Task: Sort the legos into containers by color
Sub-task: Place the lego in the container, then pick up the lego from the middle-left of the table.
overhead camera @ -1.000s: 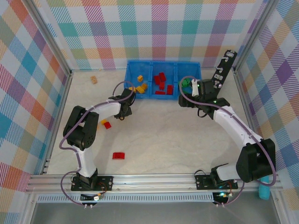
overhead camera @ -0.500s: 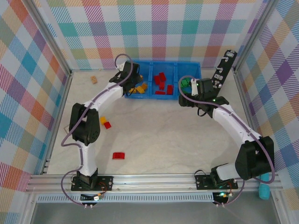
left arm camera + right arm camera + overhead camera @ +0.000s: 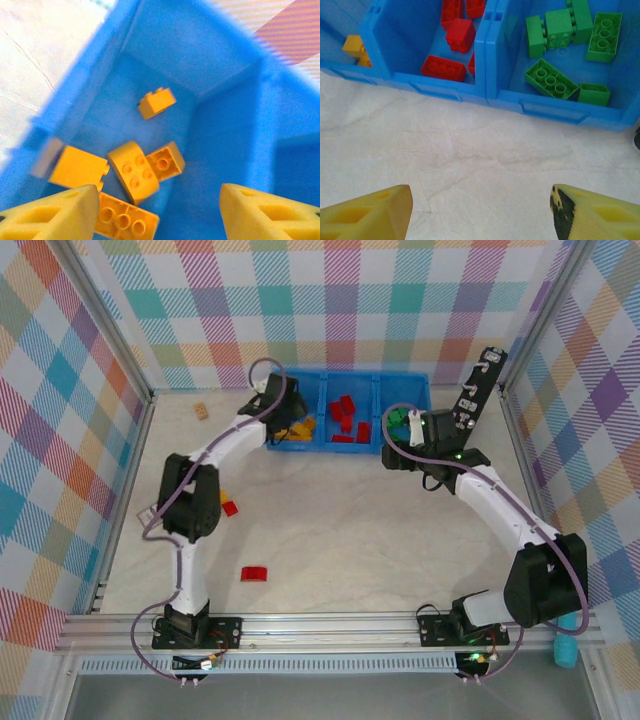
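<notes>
The blue bin (image 3: 350,374) stands at the back of the table with three compartments. My left gripper (image 3: 284,410) hovers over its left compartment (image 3: 215,65), jaws open (image 3: 160,215) and empty above several yellow legos (image 3: 133,170). The middle compartment holds red legos (image 3: 444,68) and the right one green legos (image 3: 551,80). My right gripper (image 3: 398,440) hangs in front of the bin's right end. It stands open (image 3: 480,210) over bare table with nothing between its fingers. Two red legos (image 3: 254,573) (image 3: 230,508) lie loose on the table.
A small tan block (image 3: 201,410) lies left of the bin near the back wall. Plaid walls and metal rails (image 3: 120,340) close in the table on three sides. The bin's front wall (image 3: 555,111) faces my right gripper.
My left arm has swung from the table in front of the bin up over the left compartment, and its jaws have gone from shut to open. The right arm has not moved.
</notes>
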Controlling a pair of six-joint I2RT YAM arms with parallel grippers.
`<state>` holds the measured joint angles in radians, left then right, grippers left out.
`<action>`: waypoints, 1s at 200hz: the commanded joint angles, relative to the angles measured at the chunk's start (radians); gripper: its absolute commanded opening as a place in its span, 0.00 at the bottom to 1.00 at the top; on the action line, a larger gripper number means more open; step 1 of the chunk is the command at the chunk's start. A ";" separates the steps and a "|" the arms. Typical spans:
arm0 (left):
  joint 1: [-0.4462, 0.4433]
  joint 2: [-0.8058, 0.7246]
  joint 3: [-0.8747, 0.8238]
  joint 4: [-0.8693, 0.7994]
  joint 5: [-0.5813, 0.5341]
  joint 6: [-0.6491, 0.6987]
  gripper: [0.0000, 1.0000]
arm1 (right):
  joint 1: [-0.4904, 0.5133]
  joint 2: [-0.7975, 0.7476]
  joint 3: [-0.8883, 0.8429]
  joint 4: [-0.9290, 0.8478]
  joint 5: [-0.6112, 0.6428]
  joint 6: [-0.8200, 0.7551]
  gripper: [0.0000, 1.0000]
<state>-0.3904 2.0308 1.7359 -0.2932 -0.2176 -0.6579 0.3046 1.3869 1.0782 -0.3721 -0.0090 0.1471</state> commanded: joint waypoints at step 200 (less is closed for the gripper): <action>0.423 -0.912 -1.009 -0.225 0.099 -0.358 1.00 | 0.083 0.159 0.082 0.053 -0.096 0.022 0.74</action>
<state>0.0120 1.0538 0.7258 -0.6647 -0.1703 -0.8772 0.3859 1.5311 1.1233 -0.3309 -0.1024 0.1753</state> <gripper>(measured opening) 0.998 0.736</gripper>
